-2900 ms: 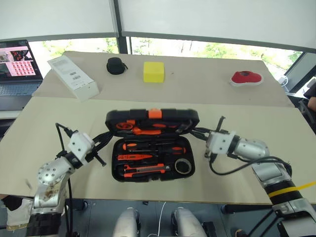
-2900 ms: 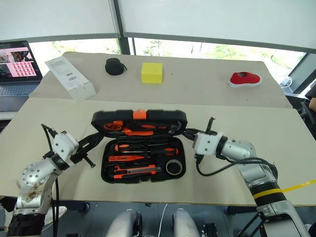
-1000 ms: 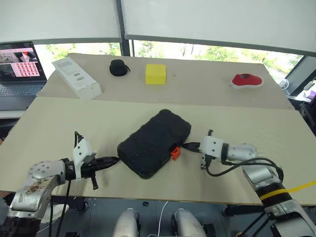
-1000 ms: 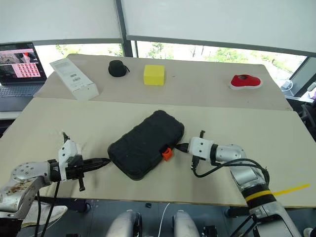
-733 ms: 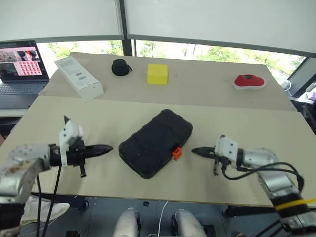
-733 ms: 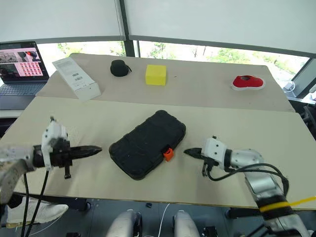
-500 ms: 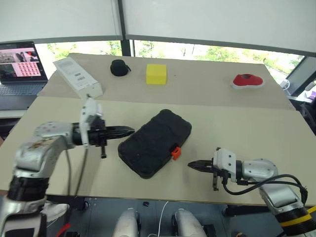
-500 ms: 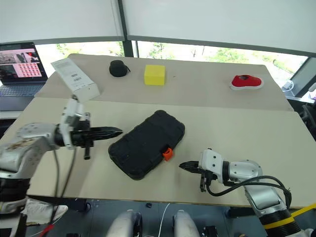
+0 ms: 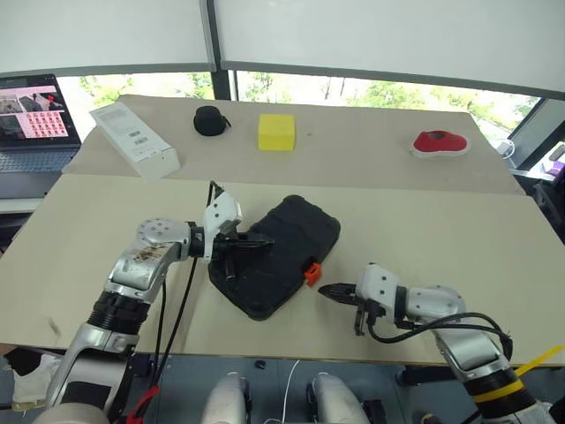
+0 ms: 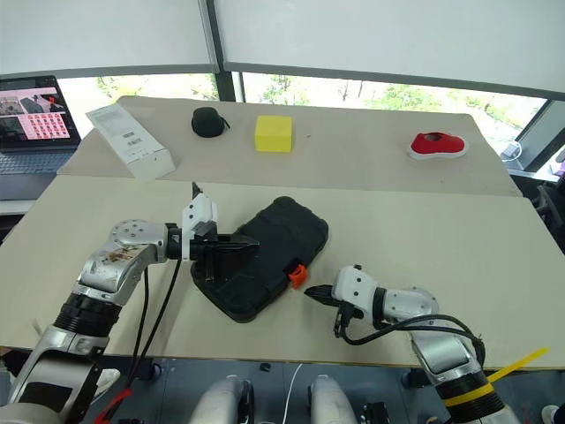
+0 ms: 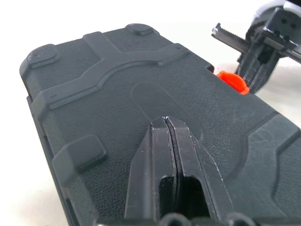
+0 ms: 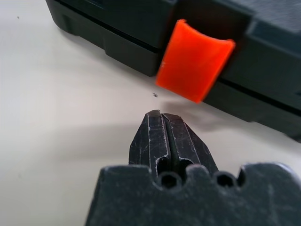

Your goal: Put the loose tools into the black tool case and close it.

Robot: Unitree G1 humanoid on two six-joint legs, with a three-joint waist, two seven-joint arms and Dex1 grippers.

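Left gripper (image 9: 265, 242), pinched together and empty, sits over the lid of the closed case (image 9: 287, 238), which lies askew on the table (image 9: 441, 221). Right gripper (image 9: 323, 290), also clenched on nothing, points at the orange latch (image 12: 194, 60) from just beside it.

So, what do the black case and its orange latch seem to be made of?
The case looks like moulded hard plastic, matte: it has a fine grained texture, raised ribs and rounded corner pads. The latch looks like smooth plastic, slightly glossy, in one even orange, curved like a clip. Probably, not certainly.
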